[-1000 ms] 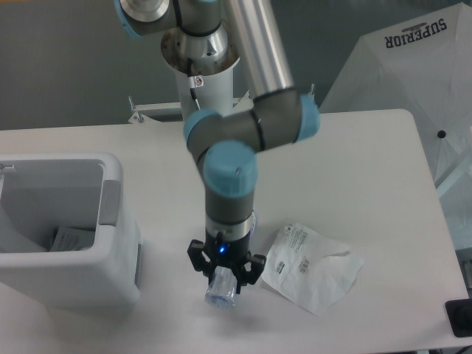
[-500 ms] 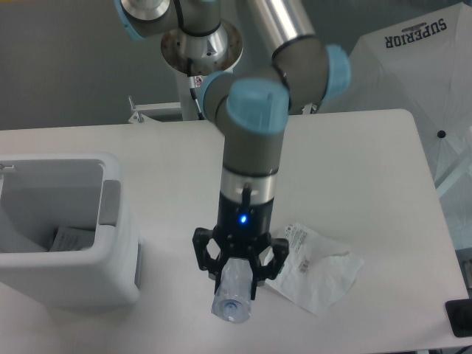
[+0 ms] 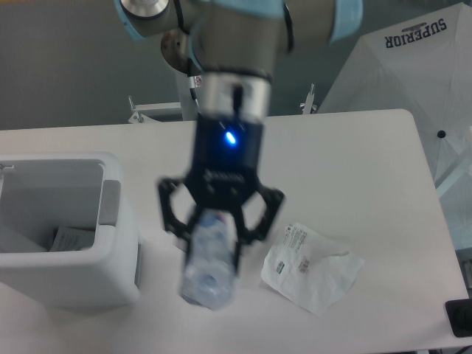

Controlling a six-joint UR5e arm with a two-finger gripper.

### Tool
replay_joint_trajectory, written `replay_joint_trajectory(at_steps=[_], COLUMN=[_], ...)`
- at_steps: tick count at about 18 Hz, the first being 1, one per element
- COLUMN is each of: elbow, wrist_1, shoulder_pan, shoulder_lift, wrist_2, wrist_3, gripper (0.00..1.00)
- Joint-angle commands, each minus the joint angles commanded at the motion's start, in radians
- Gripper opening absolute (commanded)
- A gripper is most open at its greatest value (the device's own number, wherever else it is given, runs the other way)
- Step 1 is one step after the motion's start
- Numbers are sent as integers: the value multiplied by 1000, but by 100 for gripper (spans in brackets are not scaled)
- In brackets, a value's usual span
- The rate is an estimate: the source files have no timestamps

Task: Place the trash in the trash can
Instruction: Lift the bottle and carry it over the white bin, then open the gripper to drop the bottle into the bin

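Note:
My gripper [image 3: 216, 230] is shut on the crushed clear plastic bottle [image 3: 209, 265] and holds it high above the table, close to the camera and blurred. The bottle hangs down from the fingers, its bluish body towards the camera. The crumpled white wrapper [image 3: 313, 265] with black print lies flat on the table to the right of the gripper. The white trash can [image 3: 66, 236] with its grey handle panel stands at the left edge, open at the top, with a piece of white paper inside.
A white umbrella [image 3: 413, 81] marked SUPERIOR stands beyond the table's right side. A dark object [image 3: 460, 318] sits at the table's front right corner. The arm's base [image 3: 199, 81] stands at the back.
The gripper has risen from the table with the bottle in it, coming much closer to the camera and shifting slightly left. The wrapper and trash can have not moved.

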Motion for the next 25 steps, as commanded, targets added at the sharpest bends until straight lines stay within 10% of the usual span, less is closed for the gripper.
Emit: replay_joint_trajectory(at_steps=[14,21,25], elbow=[-77,-117,-152], wrist_1=[0,-3,-12], shoulder_pan=[-248,-259,-227], shoulder_lift=[-34,-24,-12], wrist_2=[9,11,14], wrist_3=[-22,-22,-23], gripper=[58,99,100])
